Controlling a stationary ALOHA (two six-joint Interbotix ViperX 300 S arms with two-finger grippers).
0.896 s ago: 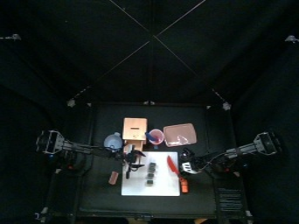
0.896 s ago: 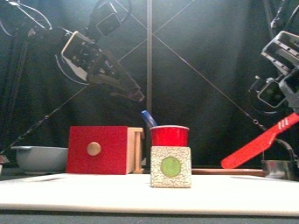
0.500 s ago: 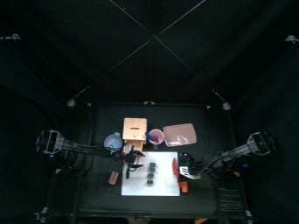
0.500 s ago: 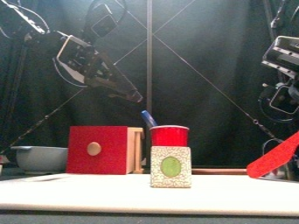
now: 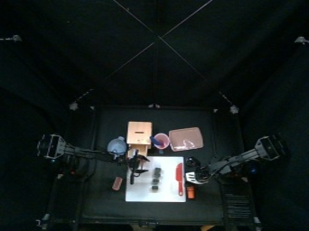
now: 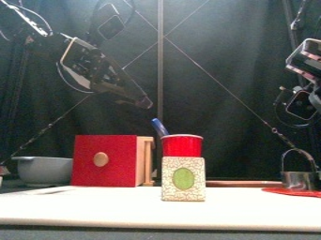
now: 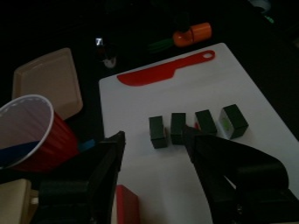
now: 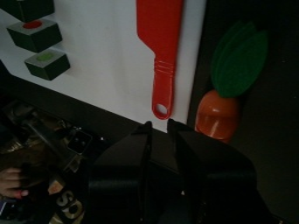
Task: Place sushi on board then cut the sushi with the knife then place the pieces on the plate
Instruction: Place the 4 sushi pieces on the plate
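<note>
Several dark green sushi pieces [image 5: 154, 176] stand in a row on the white board [image 5: 165, 191], apart from one another. In the front view the nearest sushi piece [image 6: 183, 178] shows its green core. The red knife [image 5: 179, 175] lies flat on the board to the right of them, held by nothing. My right gripper [image 8: 159, 128] hovers just behind the knife's handle end [image 8: 160, 108], jaws slightly apart and empty. My left gripper [image 7: 158, 142] is open above the board's back edge, near the sushi pieces [image 7: 197, 127]. The pink plate [image 5: 185, 138] lies behind the board.
A red cup [image 6: 183, 145] with a blue knife [image 6: 160, 127], the wooden box [image 6: 107, 159] and the bowl [image 6: 44, 170] stand behind the board. A toy carrot [image 8: 214, 114] lies off the board's right edge. A metal cutter [image 6: 296, 174] sits at the right.
The red knife, held tilted in the air by my right gripper, has come down flat onto the board and been let go. The left arm has barely moved.
</note>
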